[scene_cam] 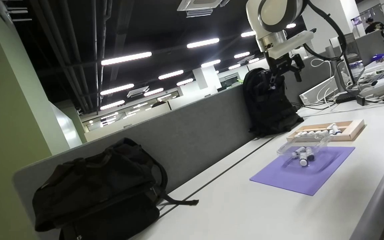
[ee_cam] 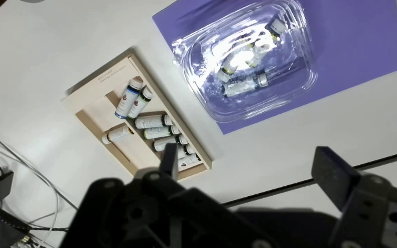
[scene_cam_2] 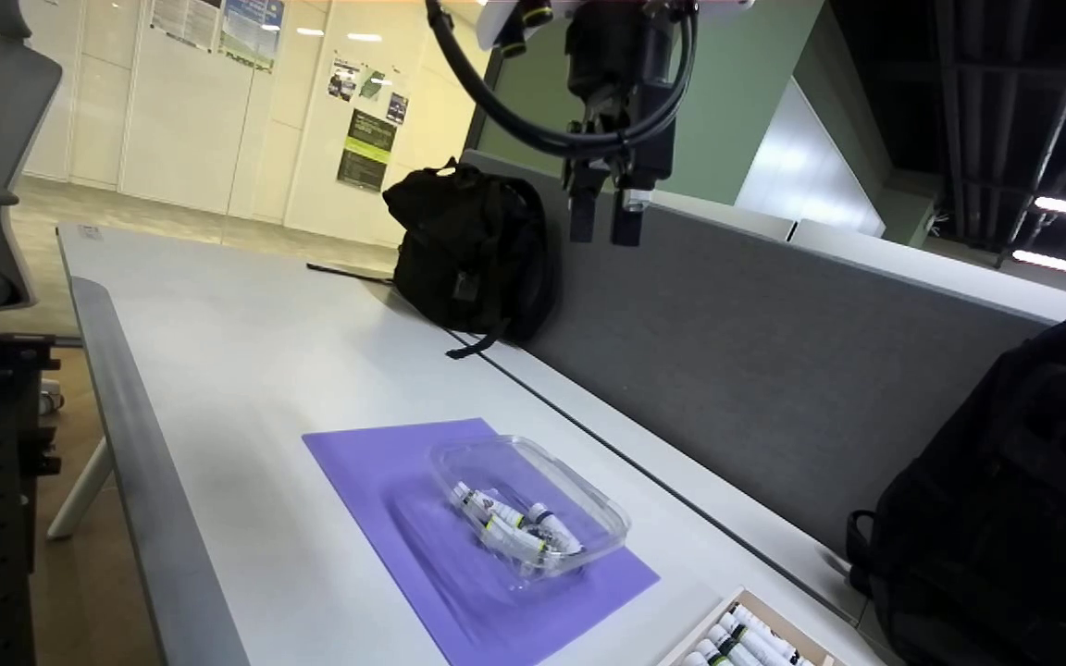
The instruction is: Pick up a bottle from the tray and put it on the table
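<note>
The light tan tray [ee_cam: 102, 81] lies on the white table [ee_cam: 271, 144]; it shows in an exterior view [scene_cam: 354, 130] and partly at the bottom edge of an exterior view [scene_cam_2: 705, 627]. It holds several small white-labelled bottles. In the wrist view a blue-banded bottle [ee_cam: 126, 100] and a green-banded bottle [ee_cam: 140, 102] lean over the divider. An orange-banded bottle [ee_cam: 119, 133] lies alone in a compartment, and several others lie in a row. My gripper [ee_cam: 248, 162] is open and empty, high above the table in both exterior views [scene_cam: 285, 82] [scene_cam_2: 604, 227].
A purple mat [scene_cam: 272, 175] lies beside the tray. A clear plastic container [ee_cam: 311, 81] with several bottles stands on it. Black backpacks [scene_cam: 102, 190] [scene_cam: 268, 110] stand against the grey partition [scene_cam_2: 727, 314]. Cables and a black box [ee_cam: 3, 187] lie beyond the tray.
</note>
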Tool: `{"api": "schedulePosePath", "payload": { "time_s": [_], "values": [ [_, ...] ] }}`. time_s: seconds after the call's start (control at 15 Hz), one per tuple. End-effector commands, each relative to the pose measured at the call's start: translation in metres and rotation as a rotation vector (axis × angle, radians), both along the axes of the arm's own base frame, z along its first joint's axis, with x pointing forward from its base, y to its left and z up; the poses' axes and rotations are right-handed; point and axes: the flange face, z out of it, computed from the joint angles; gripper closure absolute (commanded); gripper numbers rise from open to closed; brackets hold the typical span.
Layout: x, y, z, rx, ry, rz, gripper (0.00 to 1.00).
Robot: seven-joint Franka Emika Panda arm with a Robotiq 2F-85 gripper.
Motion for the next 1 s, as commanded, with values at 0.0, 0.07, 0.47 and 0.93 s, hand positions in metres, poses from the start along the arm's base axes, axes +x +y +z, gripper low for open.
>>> {"api": "schedulePosePath", "payload": {
  "time_s": [0.0, 0.07, 0.47, 0.93],
  "values": [
    [0.000, 0.000, 0.000, 0.001, 0.000, -0.001, 0.00],
    [0.000, 0.000, 0.000, 0.001, 0.000, -0.002, 0.00],
    [-0.006, -0.030, -0.015, 0.056, -0.107, -0.153, 0.00],
    [-0.035, -0.112, -0.106, 0.181, -0.190, -0.461, 0.00]
  ]
}}
